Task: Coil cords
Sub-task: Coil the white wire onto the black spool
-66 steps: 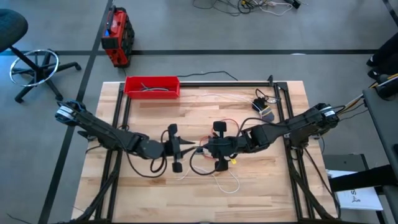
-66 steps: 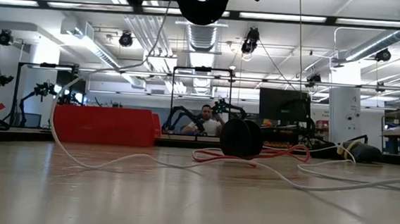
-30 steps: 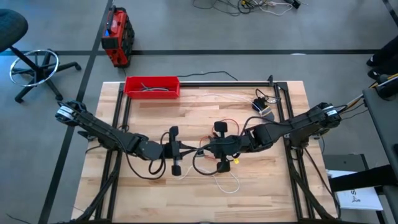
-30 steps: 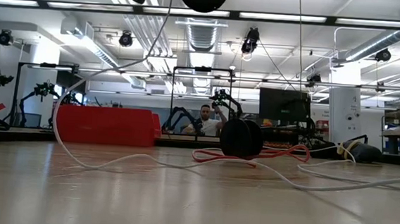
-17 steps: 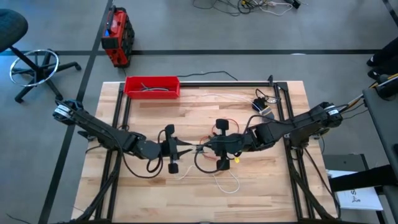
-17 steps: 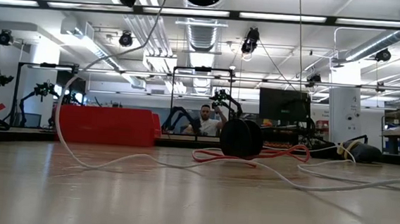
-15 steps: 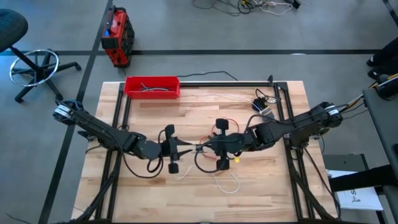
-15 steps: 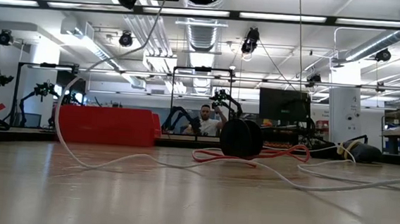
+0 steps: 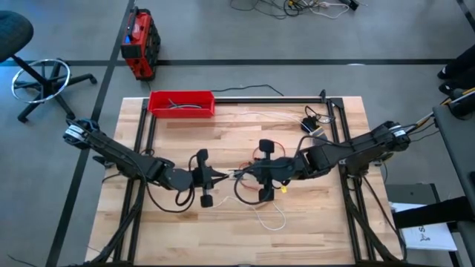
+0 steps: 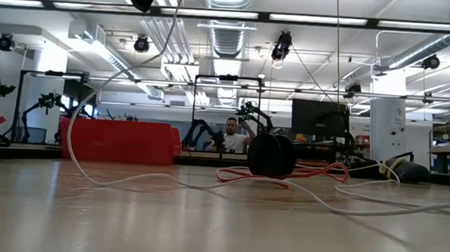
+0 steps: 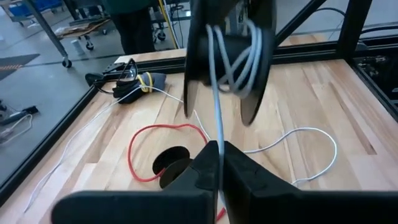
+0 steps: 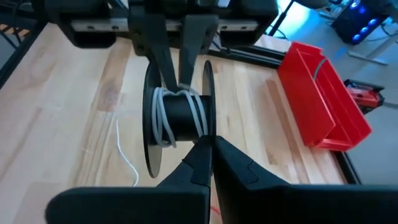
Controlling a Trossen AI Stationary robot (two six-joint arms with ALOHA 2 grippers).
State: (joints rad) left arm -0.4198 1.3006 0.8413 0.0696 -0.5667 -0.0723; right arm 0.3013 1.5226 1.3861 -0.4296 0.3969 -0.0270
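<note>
**Two grippers meet over a spool at mid-table**

At the far left of the wooden table (image 9: 178,222) stands a red tray (image 9: 182,103) with dark grey cables in it; off the table's far left corner, on the floor, sits a red and black case (image 9: 139,44). A dark frame (image 9: 245,98) of bars runs along the table's far edge and down both sides.

The left gripper (image 9: 220,176) reaches in from the left to mid-table. In the left wrist view its fingers (image 11: 205,163) are pressed together on a strand of the white cord (image 11: 216,118), which runs straight from them up to the spool (image 11: 231,50).

That black spool, two discs on a hub, carries several turns of white cord. It hangs above the table between the two arms, and in the left wrist view it blocks much of the right arm behind it. The right gripper (image 9: 252,173) comes in from the right, its fingers (image 12: 205,149) closed on the rim of one of the spool's discs.

Two cords show. The rest of the white one lies in loose curves on the table near and right of the grippers. The red cord (image 11: 163,134) lies in a loop on the wood beneath the spool, beside a second black spool (image 11: 171,165). In the low view this second spool (image 10: 271,155) stands among the red loops.

Near the far right corner lies a small dark bundle (image 9: 315,127) with yellow on it.
</note>
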